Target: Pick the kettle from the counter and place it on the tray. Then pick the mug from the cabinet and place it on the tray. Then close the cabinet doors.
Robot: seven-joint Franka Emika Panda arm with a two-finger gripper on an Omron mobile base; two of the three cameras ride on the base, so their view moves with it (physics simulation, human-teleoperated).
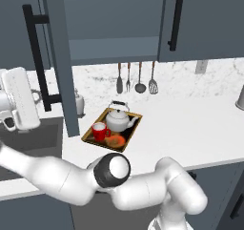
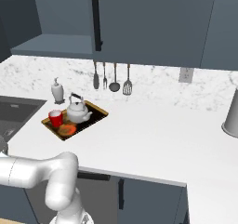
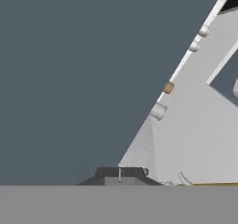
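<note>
Pushing at the left cabinet door, tray already loaded

Looking over the arm, I take the tray point(image 1: 134, 120) as my landmark. It lies on the white counter point(image 1: 190, 129), near the sink point(image 2: 18, 110). Above and behind the tray hangs the cabinet point(image 1: 109, 28), its shelf bare. The left door point(image 1: 59, 57) stands swung out toward me, edge-on, left of the tray, with its black bar handle point(image 1: 35, 52) further left; the right door point(image 1: 200, 19) is flat and closed. My arm's hand point(image 1: 19, 100) sits left of that open door, well away from the tray. In the hand view the gripper point(image 3: 120, 174) has its jaws pressed together with nothing between them, close against a dark flat panel. On the tray the kettle point(image 1: 117, 119) stands upright at the back, and the red mug point(image 1: 99, 131) stands just beside it at the front left. Behind the tray, utensils point(image 1: 136, 78) hang on the wall, and a white bottle point(image 2: 57, 90) stands left of it.
</note>
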